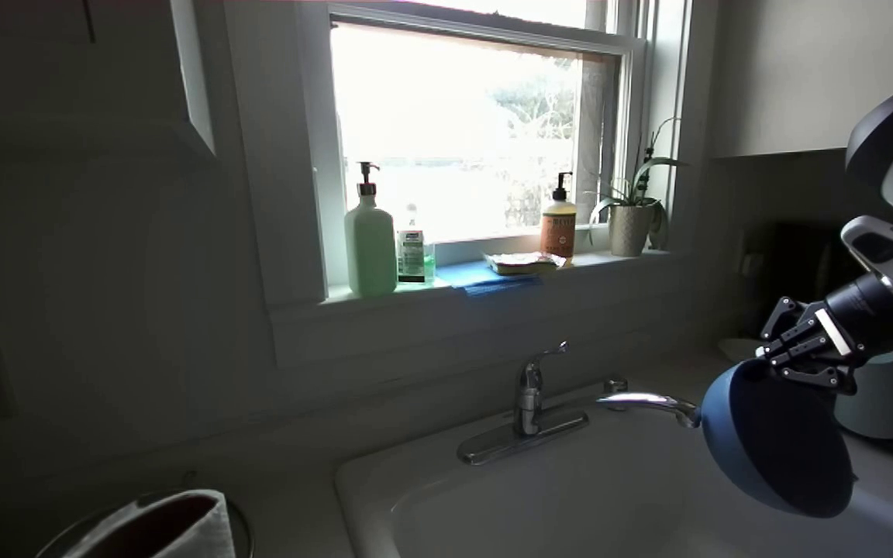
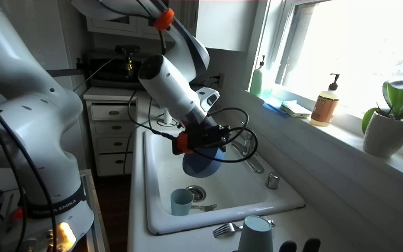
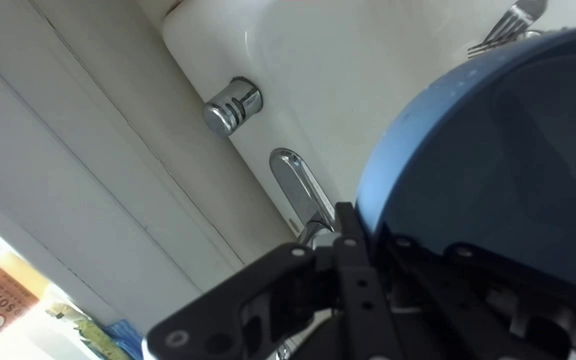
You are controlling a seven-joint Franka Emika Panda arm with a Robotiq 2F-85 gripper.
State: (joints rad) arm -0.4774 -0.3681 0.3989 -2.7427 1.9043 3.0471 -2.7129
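The blue bowl (image 1: 784, 442) hung tilted above the sink (image 2: 151, 196), inward from the edge bearing the faucet (image 2: 248, 147). The gripper (image 3: 368, 232) pinched its rim, probably the best hold: it looked stiff, fairly light, perhaps slippery. A cup (image 2: 181, 203) stood near the sink's front corner.

Arm (image 2: 40, 112) arched, wrist (image 2: 173, 91) angled down, fingers (image 3: 349, 231) pinched nearly together.

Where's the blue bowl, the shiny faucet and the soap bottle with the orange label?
Blue bowl (image 3: 513, 165), in the wrist view: on its inside.
Chrome faucet (image 1: 528, 404), in an exterior view: on its upright body.
Soap bottle (image 2: 324, 107), in an exterior view: on its orange label.
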